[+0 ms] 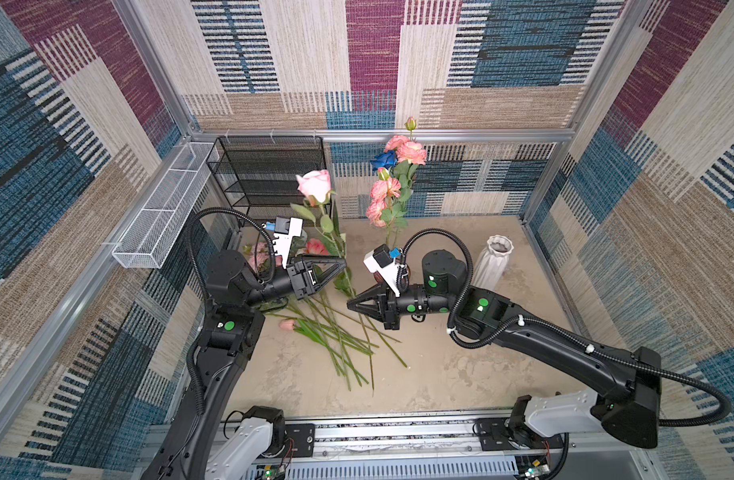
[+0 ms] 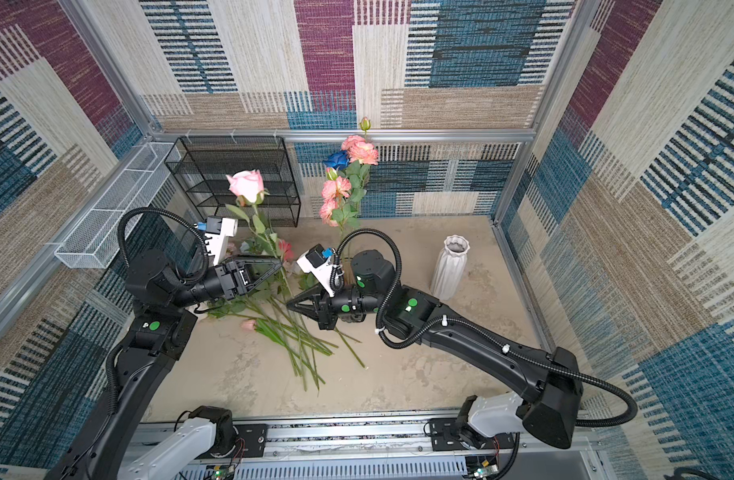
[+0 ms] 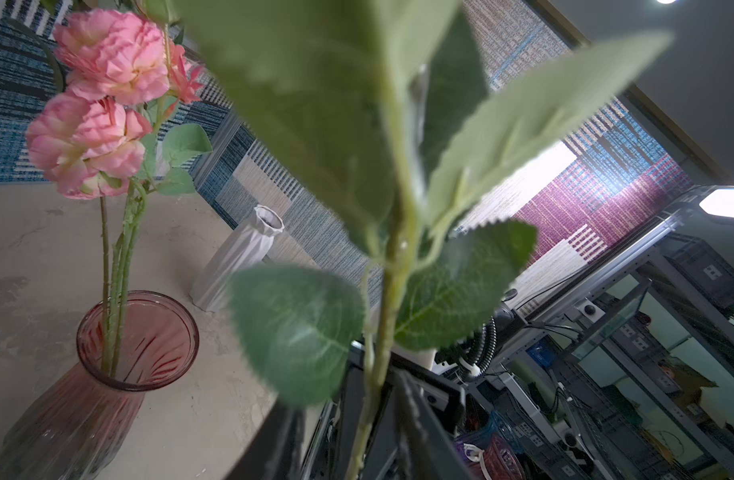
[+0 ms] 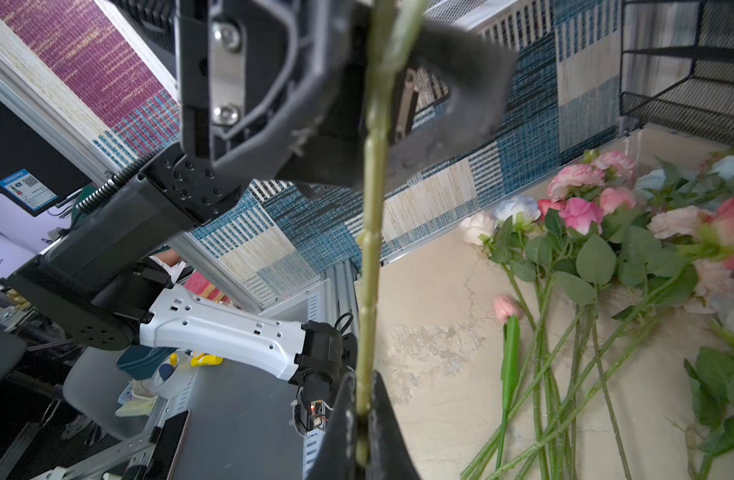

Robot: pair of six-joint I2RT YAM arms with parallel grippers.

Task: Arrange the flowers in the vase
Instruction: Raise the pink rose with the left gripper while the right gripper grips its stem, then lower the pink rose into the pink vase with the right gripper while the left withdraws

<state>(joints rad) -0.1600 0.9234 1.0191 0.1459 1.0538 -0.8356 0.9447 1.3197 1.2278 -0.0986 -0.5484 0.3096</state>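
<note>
A pink rose [image 1: 315,187] stands upright in mid-air on its long green stem [image 4: 371,249]. My right gripper [image 1: 349,305] is shut on the lower stem, and its fingertips [image 4: 346,399] pinch it. Higher up, my left gripper [image 1: 343,262] is open; the stem [image 3: 381,365] runs between its spread fingers [image 3: 415,415]. A pink glass vase [image 3: 107,374] holds several peach-pink flowers [image 1: 392,183] and a dark blue one [image 1: 384,160]. In both top views my right wrist mostly hides the vase. More flowers [image 1: 336,332] lie in a pile on the table [image 4: 440,353].
A white ribbed vase [image 1: 492,262] stands at the back right, with no flowers in it. A black mesh shelf [image 1: 269,174] stands at the back left. A white mesh basket [image 1: 165,216] hangs on the left wall. Patterned walls enclose the table.
</note>
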